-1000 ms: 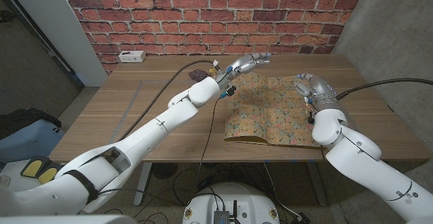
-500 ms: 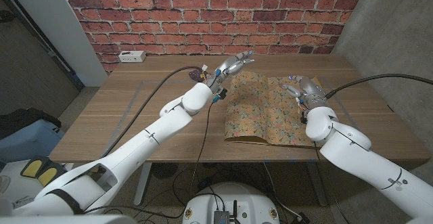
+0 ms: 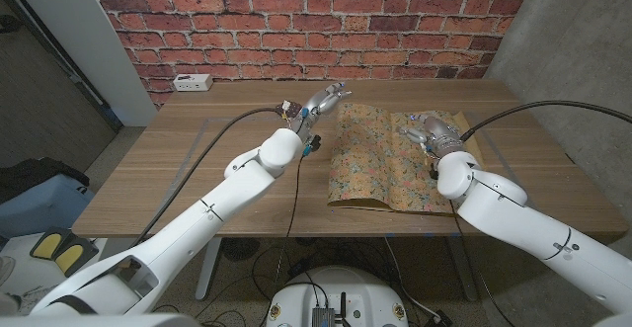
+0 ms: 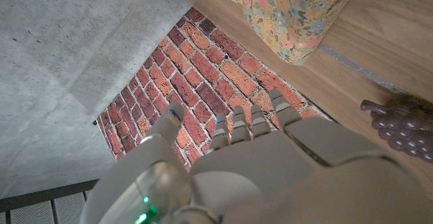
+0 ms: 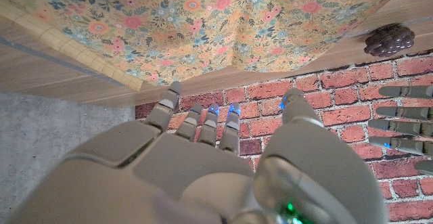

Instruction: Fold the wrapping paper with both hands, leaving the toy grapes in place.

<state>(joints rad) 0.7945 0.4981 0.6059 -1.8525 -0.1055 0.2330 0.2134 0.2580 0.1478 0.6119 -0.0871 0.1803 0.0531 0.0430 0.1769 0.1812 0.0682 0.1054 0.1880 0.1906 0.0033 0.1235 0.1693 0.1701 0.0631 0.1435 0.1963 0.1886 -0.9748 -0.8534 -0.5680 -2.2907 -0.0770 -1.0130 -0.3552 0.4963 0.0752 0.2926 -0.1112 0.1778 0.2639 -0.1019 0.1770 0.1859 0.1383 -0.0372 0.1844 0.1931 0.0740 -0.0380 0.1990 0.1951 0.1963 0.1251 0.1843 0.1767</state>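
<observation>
Paper lies mid-desk, long axis left–right. Left hand, fingers released, hovers at its far-left corner beside the grapes; right hand, fingers released, over its right half.

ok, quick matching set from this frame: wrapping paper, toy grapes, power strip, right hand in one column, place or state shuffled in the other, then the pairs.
Things:
1. wrapping paper
2. toy grapes
3. power strip
4. right hand

Places or states:
A. white, at the table's far edge by the brick wall
B. over the floral sheet's right half
C. dark purple, on the bare wood beside the left hand
D. spread on the table, a crease down its middle

Pairs: 1-D, 2-C, 3-A, 4-B
</observation>
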